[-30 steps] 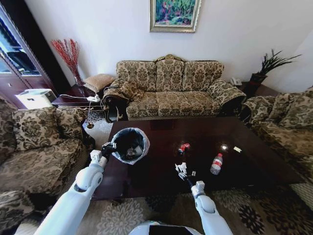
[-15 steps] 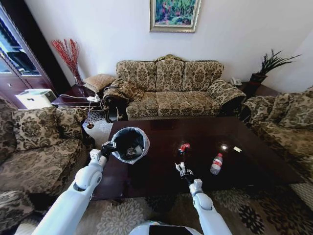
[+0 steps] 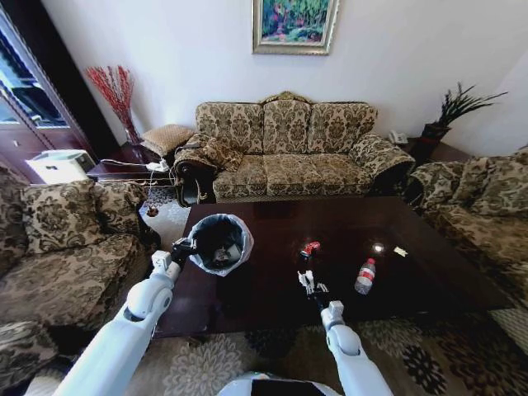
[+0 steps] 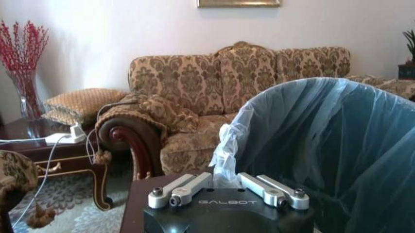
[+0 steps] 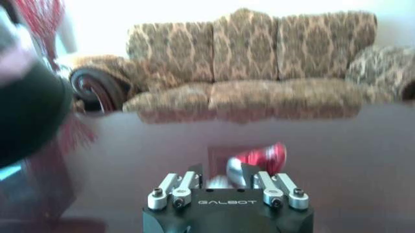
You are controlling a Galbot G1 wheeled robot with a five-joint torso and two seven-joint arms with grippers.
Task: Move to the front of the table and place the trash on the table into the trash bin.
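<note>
The trash bin [image 3: 219,242], dark with a whitish bag over its rim, stands on the left part of the dark table [image 3: 272,221]. My left gripper [image 3: 183,247] is shut on the bag's folded rim; the left wrist view shows the gripper [image 4: 224,177] pinching that bag fold on the trash bin [image 4: 324,136]. My right gripper [image 3: 307,282] hovers near the table's front edge, open above a crumpled white paper wad [image 3: 306,278]. Beyond it lie a crushed red can [image 3: 310,247], also in the right wrist view [image 5: 263,156], and a clear bottle [image 3: 365,275] to the right.
A tiny wrapper [image 3: 401,252] lies on the table's right part. Patterned sofas ring the table: one behind [image 3: 289,148], one left [image 3: 66,247], one right [image 3: 483,206]. A patterned rug [image 3: 429,355] covers the floor in front.
My right gripper has moved slightly, open above the white paper wad. The left gripper and the bin have stayed put.
</note>
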